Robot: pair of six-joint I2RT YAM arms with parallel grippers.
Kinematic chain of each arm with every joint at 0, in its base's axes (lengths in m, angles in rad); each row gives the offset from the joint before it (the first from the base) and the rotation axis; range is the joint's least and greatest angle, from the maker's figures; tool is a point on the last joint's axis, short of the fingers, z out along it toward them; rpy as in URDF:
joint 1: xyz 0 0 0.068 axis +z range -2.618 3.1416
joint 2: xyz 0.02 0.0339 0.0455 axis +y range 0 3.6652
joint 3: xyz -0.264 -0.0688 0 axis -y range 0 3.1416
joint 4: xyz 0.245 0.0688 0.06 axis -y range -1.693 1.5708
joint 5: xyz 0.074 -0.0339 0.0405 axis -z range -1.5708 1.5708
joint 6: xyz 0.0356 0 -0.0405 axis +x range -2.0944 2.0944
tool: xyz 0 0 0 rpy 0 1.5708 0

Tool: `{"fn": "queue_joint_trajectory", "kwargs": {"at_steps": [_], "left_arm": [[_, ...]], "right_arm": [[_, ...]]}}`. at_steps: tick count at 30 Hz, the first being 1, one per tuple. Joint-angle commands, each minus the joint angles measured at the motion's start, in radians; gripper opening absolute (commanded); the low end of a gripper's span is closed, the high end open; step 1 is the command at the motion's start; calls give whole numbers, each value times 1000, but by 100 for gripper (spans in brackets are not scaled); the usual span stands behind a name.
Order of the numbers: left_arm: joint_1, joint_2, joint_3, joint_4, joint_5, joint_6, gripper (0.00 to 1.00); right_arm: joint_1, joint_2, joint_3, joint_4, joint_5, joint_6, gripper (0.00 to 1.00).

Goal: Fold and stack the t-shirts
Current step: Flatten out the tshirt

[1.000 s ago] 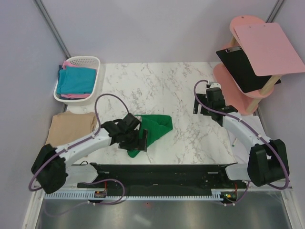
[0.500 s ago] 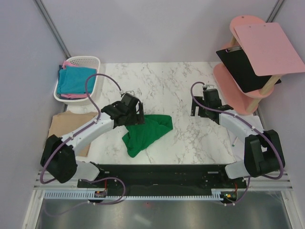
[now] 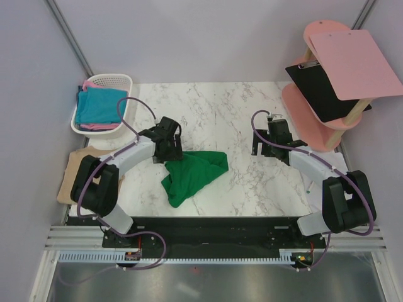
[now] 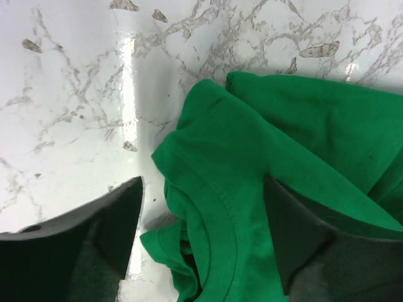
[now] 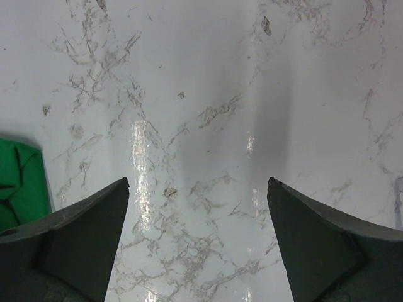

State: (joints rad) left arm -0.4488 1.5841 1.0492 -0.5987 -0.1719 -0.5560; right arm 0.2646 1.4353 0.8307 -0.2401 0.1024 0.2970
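Observation:
The bright green t-shirt [image 3: 194, 176] lies crumpled on the marble table [image 3: 220, 113], left of centre. My left gripper [image 3: 172, 156] is open and hangs over the shirt's far-left edge. In the left wrist view the shirt's collar [image 4: 220, 207] lies between the spread fingers of this gripper [image 4: 201, 184]. My right gripper [image 3: 258, 145] is open and empty over bare marble to the right of the shirt. In the right wrist view that gripper [image 5: 197, 182] spans bare marble, and a corner of green cloth [image 5: 19, 182] shows at the left. A tan t-shirt [image 3: 75, 173] lies at the table's left edge, partly under my left arm.
A white basket [image 3: 116, 80] at the far left holds teal-blue [image 3: 99, 106] and pink [image 3: 94, 126] t-shirts. A pink stand [image 3: 302, 104] with a black clipboard [image 3: 318, 88] and a pink board [image 3: 352, 63] is at the far right. White paper [image 3: 340, 165] lies under my right arm.
My left gripper has moved from over the near part of the green t-shirt to its far-left edge, uncovering the shirt. My right gripper shifted slightly left.

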Motion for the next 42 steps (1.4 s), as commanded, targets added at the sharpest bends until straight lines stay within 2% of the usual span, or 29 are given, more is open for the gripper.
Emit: {"fn": "queue_joint_trajectory", "kwargs": {"at_steps": [1,3,4,5,6,7,10,16,21,23,25,27,28,29,31,32,35,37,39,42], "left_arm": [[1,56,15,62,23,42,67],[1,59,9,80,14,45,49],[1,54,8,88,12,54,31],[1,53,8,92,9,59,23],[1,50,12,91,-3,64,7],[1,47,15,91,-9,71,2],[1,10,26,82,-31,84,2],[-1,-183,118,34,12,107,2],[-63,-300,302,14,63,149,2],[-94,-291,410,1,110,157,2],[-174,-244,490,-7,133,175,2],[-278,-187,645,-19,167,208,2],[-313,-106,713,-36,167,221,2],[-391,-66,873,-82,167,235,2],[-464,64,1061,-134,163,297,2],[-520,115,1271,-192,154,313,2],[-560,217,1611,-231,134,344,2],[-562,183,1628,-188,86,355,2],[-561,76,1511,-124,-36,395,2],[-542,-51,1315,-115,-208,418,2]], "right_arm": [[-2,-3,-10,27,-9,14,98],[-2,-4,-15,28,-9,16,98],[-1,-6,-16,28,-7,14,98],[-1,-6,-19,30,-6,16,98],[-2,-9,-21,28,-7,16,98],[-2,-7,-24,30,-6,17,98],[-1,-13,-30,30,-6,21,98],[-2,-39,-41,32,3,21,98],[-1,-44,-39,30,40,37,98],[-1,-55,-27,22,101,53,98],[-4,-75,-15,10,150,68,98],[-8,-91,10,-2,226,97,98],[-14,-95,25,-14,247,105,98],[-19,-98,34,-24,288,117,98],[-31,-102,51,-37,322,136,98],[-39,-102,53,-39,332,143,98],[-57,-108,56,-53,353,152,98],[-68,-121,45,-57,367,154,98],[-77,-142,35,-59,378,154,98],[-88,-176,13,-59,399,148,98]]}}
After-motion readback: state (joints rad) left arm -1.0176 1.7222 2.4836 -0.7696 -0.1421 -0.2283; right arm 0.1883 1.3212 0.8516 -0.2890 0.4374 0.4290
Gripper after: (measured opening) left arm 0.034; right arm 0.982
